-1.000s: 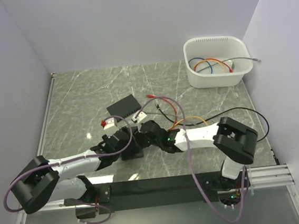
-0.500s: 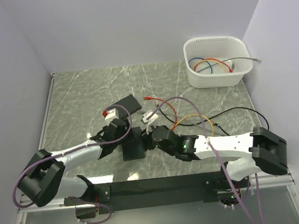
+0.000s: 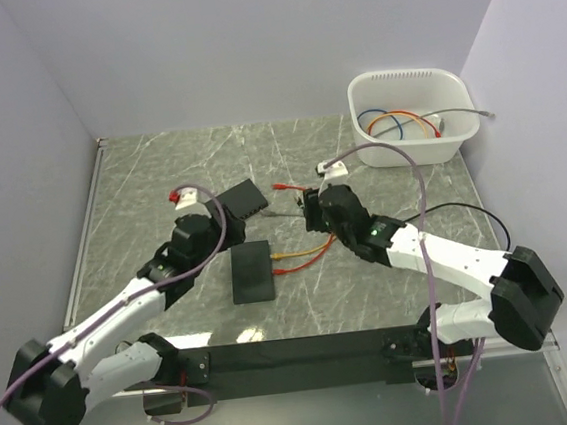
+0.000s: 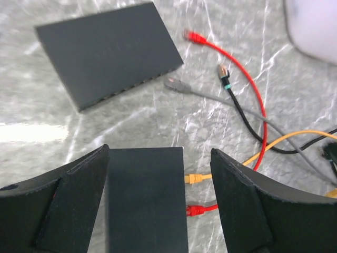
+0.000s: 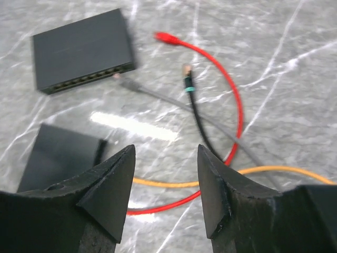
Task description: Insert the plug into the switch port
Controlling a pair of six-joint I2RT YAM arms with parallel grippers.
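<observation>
Left gripper spread wide, empty, hovering over near switch. Orange plug and red plug sit against the switch's side, just inside its right finger; can't tell if they are seated. Right gripper spread, empty, orange cable crossing the tabletop beneath it. Second switch ahead-left, gray plug just beside its ports.
</observation>
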